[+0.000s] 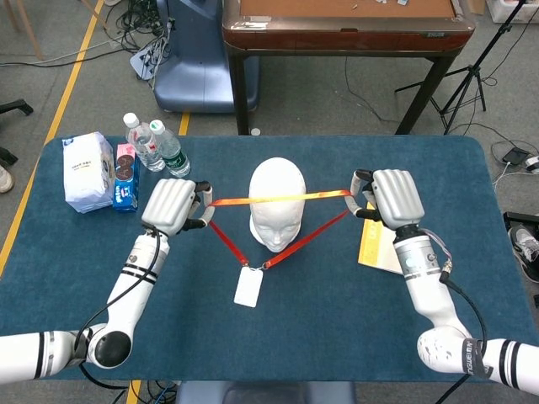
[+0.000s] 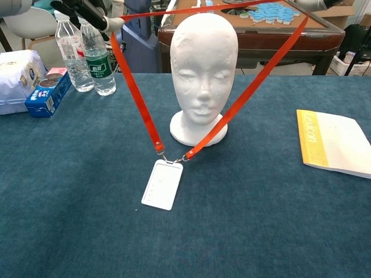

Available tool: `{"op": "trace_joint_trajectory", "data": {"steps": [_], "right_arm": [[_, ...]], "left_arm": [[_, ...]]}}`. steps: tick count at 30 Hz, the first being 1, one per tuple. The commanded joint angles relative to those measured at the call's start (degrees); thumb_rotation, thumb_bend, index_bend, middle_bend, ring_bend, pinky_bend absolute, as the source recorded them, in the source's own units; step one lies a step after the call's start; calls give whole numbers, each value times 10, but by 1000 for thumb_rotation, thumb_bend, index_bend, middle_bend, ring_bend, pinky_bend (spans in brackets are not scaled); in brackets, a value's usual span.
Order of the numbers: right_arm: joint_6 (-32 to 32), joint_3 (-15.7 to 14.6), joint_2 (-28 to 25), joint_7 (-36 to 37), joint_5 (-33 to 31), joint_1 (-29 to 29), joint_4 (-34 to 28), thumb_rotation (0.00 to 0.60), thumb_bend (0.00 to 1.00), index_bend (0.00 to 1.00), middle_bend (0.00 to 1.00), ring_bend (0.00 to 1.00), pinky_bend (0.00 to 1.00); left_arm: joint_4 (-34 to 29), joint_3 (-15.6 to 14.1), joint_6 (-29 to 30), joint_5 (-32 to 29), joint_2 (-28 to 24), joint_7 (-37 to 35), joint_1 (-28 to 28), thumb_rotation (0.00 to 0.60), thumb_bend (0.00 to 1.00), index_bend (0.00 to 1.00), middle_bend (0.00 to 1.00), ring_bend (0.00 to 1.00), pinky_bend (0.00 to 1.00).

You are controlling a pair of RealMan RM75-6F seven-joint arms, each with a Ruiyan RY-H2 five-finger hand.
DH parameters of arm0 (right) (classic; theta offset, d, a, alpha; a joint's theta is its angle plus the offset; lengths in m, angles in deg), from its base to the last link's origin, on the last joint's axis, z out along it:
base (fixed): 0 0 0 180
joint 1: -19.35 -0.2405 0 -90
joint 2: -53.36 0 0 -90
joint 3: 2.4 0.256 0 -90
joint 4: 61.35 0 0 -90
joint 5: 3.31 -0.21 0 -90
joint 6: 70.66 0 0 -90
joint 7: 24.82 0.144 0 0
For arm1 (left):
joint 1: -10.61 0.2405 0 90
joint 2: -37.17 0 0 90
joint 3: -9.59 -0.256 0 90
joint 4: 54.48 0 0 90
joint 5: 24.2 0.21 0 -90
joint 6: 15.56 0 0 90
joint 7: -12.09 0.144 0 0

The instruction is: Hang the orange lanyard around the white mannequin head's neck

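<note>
Head view: the left hand [image 1: 171, 204] is raised beside the white mannequin head [image 1: 276, 202], its fingers [image 1: 200, 207] curled in and pinching the left end of the orange lanyard [image 1: 278, 199]. The right hand [image 1: 394, 197] is raised on the other side, fingers [image 1: 360, 196] likewise closed on the strap's right end. Between them the top run of the strap stretches taut across the crown, at about forehead level as seen from above. From each hand a strap slants down and inward, meeting in front of the face at a clip that carries the white badge holder [image 1: 248, 286], which hangs above the blue tabletop [image 1: 337, 337] in front of the head's base. A yellow-and-white booklet [image 1: 381, 244] lies partly under the right hand.

Chest view: only the fingertips of the left hand [image 2: 95, 14] show at the upper left, pinching the strap; the right hand is almost out of frame. The strap's top run passes above the head's crown, and its two sides frame the face. The badge holder hangs tilted above the tabletop. Two water bottles [image 2: 87, 55], a blue box [image 2: 47, 94] and a white packet [image 2: 16, 78] stand at the left.
</note>
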Motion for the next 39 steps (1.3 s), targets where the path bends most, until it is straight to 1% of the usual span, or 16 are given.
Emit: {"op": "trace_joint_trajectory", "data": {"steps": [1,12,22,28,39], "right_arm": [[6,9,8,-10,-23,-16,14,600,413,645,1000,1000,1000],[14,29,46,-55,-101,-73,59,600,413,645,1000,1000,1000],[-5,53,79,-78,-150,-115,104,600,414,645,1000,1000,1000],[-14,68,103,-102,-187,-146,139,600,414,645,1000,1000,1000],[-3,78,139,-152,-251,-197,222,600,414,645,1000,1000,1000]], "left_arm": [[29,9,-13,-23,11,2,-20,600,425,628,975,967,985],[111,21,-44,-56,30,10,-70,600,425,629,975,967,985],[193,29,-71,-90,58,14,-116,600,425,630,975,967,985],[238,30,-86,-107,75,17,-138,600,425,630,975,967,985],[335,20,-131,-147,100,25,-167,600,425,630,975,967,985]]}}
